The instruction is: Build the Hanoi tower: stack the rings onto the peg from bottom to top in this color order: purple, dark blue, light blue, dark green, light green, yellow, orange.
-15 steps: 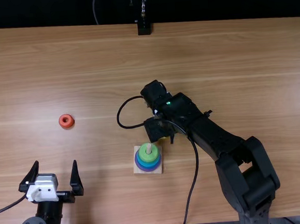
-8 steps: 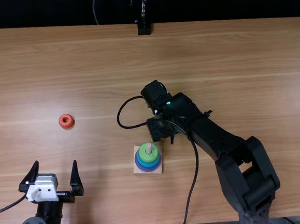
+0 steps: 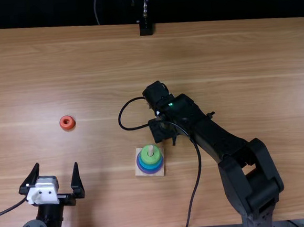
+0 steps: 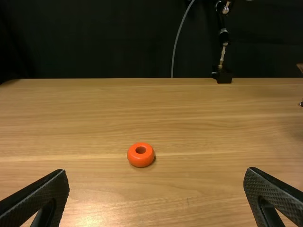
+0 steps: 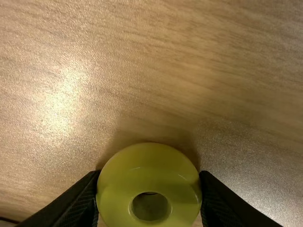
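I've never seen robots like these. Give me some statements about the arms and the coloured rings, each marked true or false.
1. The right pincer has a yellow ring between its fingers. True.
2. The orange ring is on the peg. False: it lies on the table, away from the peg.
3. The left pincer is open and holds nothing. True.
4. The stack's topmost ring is purple. False: a green ring is on top, and the purple ring is at the bottom.
5. The peg's tip rises above the stacked rings. True.
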Tool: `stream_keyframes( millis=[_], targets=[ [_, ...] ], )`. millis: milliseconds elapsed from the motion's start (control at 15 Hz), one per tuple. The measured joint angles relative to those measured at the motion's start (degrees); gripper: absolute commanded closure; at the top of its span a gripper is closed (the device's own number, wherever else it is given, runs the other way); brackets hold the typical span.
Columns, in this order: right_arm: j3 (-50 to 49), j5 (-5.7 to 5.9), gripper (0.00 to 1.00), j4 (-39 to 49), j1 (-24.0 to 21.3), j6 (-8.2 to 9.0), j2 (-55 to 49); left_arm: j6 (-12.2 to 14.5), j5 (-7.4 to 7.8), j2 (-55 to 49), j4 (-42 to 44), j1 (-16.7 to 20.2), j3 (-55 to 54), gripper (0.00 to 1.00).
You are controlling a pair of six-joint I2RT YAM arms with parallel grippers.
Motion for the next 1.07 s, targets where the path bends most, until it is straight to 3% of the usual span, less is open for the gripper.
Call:
stream_keyframes(
  millis=[333, 667, 1067],
  targets=[
    [4.72, 0.0, 1.0, -1.88, 0.0, -1.88, -0.04, 0.02, 0.02, 0.0, 0.02, 0.0, 0.0, 0.0],
    [13.97, 0.02, 1.0, -15.26, 0.0, -4.9, -1.2, 0.0, 0.0, 0.0, 0.02, 0.0, 0.0, 0.0],
    [26.05, -0.02, 1.0, -29.2, 0.02, -6.49, -2.62, 0.02, 0.02, 0.0, 0.02, 0.0, 0.0, 0.0]
  ],
)
